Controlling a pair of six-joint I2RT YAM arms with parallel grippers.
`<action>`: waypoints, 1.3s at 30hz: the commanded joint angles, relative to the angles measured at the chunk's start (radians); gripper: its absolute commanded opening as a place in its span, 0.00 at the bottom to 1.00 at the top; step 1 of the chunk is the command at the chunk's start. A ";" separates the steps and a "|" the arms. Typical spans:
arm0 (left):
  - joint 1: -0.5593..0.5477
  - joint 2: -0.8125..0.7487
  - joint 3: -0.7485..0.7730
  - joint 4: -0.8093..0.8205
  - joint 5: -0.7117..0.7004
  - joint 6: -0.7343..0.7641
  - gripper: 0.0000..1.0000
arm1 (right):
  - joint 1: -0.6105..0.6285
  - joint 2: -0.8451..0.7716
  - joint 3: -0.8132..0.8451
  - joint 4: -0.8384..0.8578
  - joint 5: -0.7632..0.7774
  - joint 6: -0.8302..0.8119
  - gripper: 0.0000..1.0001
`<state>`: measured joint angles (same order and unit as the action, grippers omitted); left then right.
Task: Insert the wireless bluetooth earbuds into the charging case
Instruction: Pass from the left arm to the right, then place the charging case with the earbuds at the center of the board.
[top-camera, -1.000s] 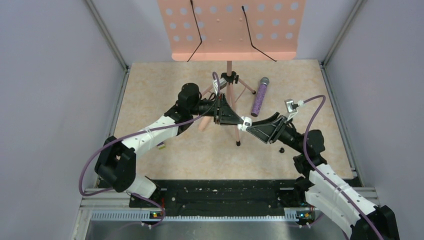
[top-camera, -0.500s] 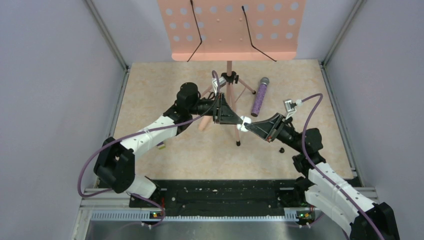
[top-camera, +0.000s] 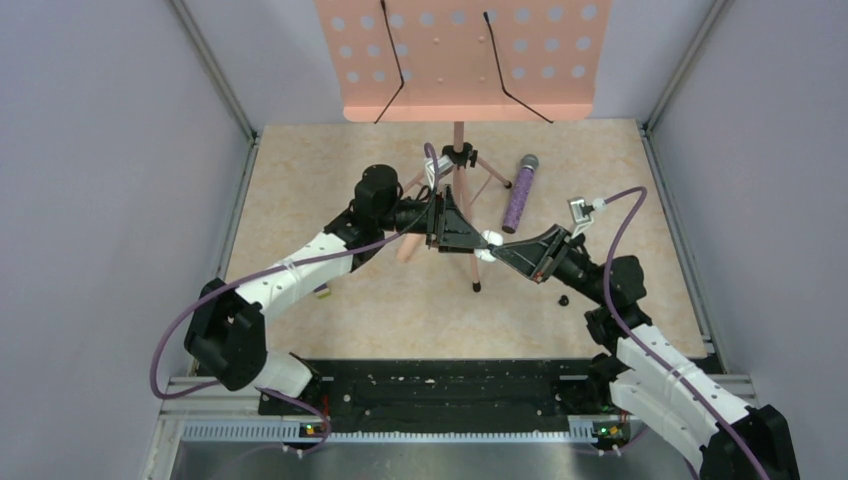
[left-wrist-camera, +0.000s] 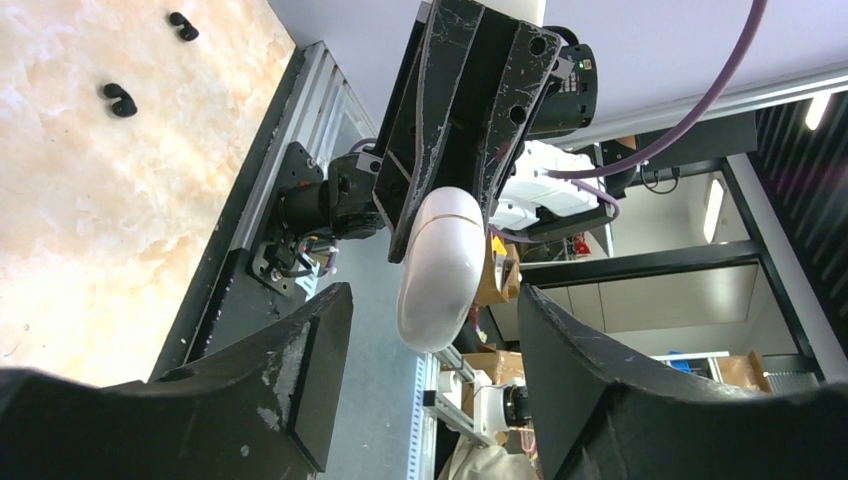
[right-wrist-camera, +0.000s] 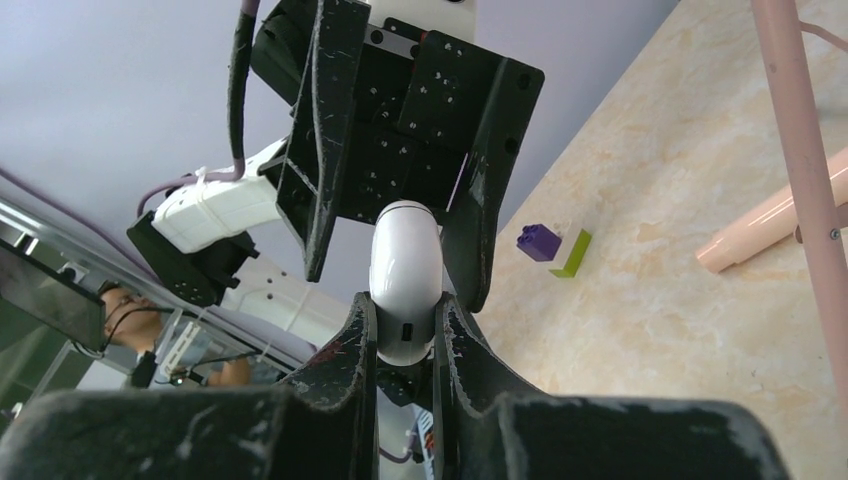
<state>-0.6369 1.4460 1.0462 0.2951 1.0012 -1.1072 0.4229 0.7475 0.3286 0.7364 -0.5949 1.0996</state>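
Observation:
The charging case (right-wrist-camera: 405, 270) is a smooth white oval held in mid-air over the table's middle (top-camera: 489, 242). My right gripper (right-wrist-camera: 405, 330) is shut on its lower end, where a small port shows. My left gripper (left-wrist-camera: 432, 295) is open, its fingers (left-wrist-camera: 300, 370) standing apart on either side of the case's (left-wrist-camera: 438, 270) free tip without touching it. In the right wrist view the left gripper's fingers (right-wrist-camera: 318, 150) flank the case from above. Two small black earbuds (left-wrist-camera: 118, 99) lie on the table; one earbud (top-camera: 563, 299) lies near the right arm.
A pink music stand (top-camera: 459, 60) rises at the back, its tripod legs (top-camera: 476, 268) spreading just under both grippers. A glittery purple microphone (top-camera: 519, 193) lies right of the tripod. A purple-and-yellow block (right-wrist-camera: 545, 245) sits on the table by the left arm (top-camera: 321, 291).
The right gripper has shut on the white case, and the left gripper, shut on it before, has opened off it. Both arms have stayed about where they were.

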 joint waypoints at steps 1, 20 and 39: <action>-0.003 -0.043 0.042 -0.014 -0.015 0.034 0.68 | 0.000 -0.004 0.054 -0.020 0.022 -0.043 0.00; 0.039 -0.221 0.125 -0.658 -0.401 0.416 0.73 | -0.238 -0.015 0.015 -0.615 0.139 -0.287 0.00; 0.057 -0.450 -0.104 -0.490 -0.713 0.332 0.90 | -0.209 0.517 0.090 -0.282 0.087 -0.359 0.00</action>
<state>-0.5823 1.0035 0.9279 -0.2653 0.2947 -0.7902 0.1509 1.2045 0.3435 0.3145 -0.5171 0.7650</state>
